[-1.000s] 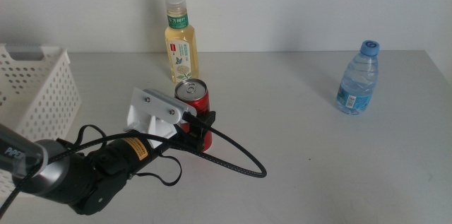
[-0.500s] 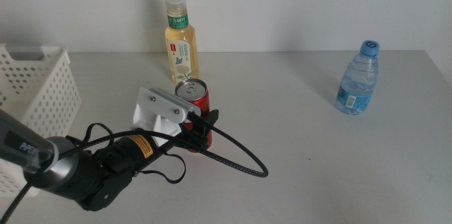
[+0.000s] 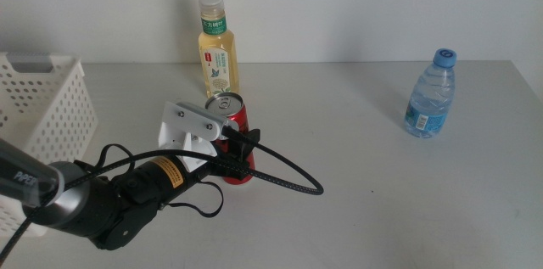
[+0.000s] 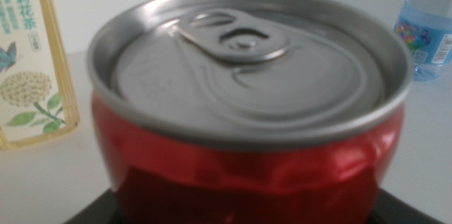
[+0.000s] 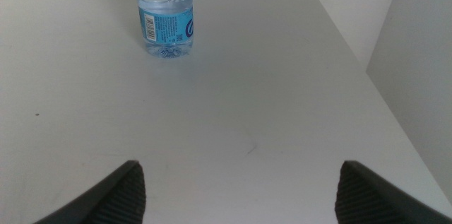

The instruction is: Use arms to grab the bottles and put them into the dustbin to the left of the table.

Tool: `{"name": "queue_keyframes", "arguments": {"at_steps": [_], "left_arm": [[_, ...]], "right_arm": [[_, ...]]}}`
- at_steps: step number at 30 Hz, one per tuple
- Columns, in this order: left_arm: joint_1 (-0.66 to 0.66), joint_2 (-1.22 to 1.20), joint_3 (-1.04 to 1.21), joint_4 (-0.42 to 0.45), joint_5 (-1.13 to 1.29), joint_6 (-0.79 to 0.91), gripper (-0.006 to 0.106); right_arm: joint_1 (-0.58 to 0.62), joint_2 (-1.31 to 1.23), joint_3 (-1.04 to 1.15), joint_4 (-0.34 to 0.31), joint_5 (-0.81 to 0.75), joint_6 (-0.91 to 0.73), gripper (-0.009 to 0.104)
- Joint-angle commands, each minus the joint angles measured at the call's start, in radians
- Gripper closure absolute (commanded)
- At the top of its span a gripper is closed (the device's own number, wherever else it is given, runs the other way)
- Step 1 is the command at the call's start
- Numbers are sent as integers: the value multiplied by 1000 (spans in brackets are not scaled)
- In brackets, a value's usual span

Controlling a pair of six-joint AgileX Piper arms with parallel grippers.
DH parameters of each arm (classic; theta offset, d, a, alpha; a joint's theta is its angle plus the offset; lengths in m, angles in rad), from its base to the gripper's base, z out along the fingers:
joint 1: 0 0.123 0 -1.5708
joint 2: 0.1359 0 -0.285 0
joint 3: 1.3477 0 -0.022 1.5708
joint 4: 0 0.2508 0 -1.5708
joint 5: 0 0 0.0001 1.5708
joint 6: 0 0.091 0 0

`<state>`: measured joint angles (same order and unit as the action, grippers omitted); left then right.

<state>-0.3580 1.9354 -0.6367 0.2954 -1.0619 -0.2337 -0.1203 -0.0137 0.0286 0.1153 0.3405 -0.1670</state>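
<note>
The slim red soda can [image 3: 237,120] stands tilted in the middle of the table [image 3: 382,201], with my left gripper [image 3: 238,155] shut around its lower body. In the left wrist view the can [image 4: 247,111] fills the picture and its red wall looks dented. Just behind the can stands the tall pale-yellow bottle [image 3: 217,53], and the short water bottle with a blue cap [image 3: 430,95] is far right. The white dustbin [image 3: 47,108] is at the left edge. My right gripper [image 5: 240,189] is open, well short of the water bottle [image 5: 164,15], and is outside the middle view.
A black cable [image 3: 293,186] loops from the left arm across the table in front of the can. The pale-yellow bottle [image 4: 32,68] is close beside the can. A white wall runs along the table's far edge.
The left gripper has pushed forward around the can and closed on it. The can now leans and has shifted slightly toward the yellow bottle. Both bottles have stayed put.
</note>
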Motion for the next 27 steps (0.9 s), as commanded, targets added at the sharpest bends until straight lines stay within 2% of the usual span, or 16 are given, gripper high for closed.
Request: {"name": "queue_keyframes", "arguments": {"at_steps": [1,5,16,23,27], "left_arm": [[-1,-84,-17,20,4,-60,102],[-1,-196,-18,62,183,-63,102],[-2,-512,-61,67,639,-109,102],[-1,-660,-194,68,1051,-135,102],[0,-694,-316,27,1350,-98,102]], "right_arm": [[1,-22,-9,-2,-71,-8,1],[1,-22,-9,-2,-71,-8,1],[1,-22,-9,-2,-71,-8,1],[1,-22,-9,-2,-71,-8,1],[1,-22,-9,-2,-71,-8,1]]}}
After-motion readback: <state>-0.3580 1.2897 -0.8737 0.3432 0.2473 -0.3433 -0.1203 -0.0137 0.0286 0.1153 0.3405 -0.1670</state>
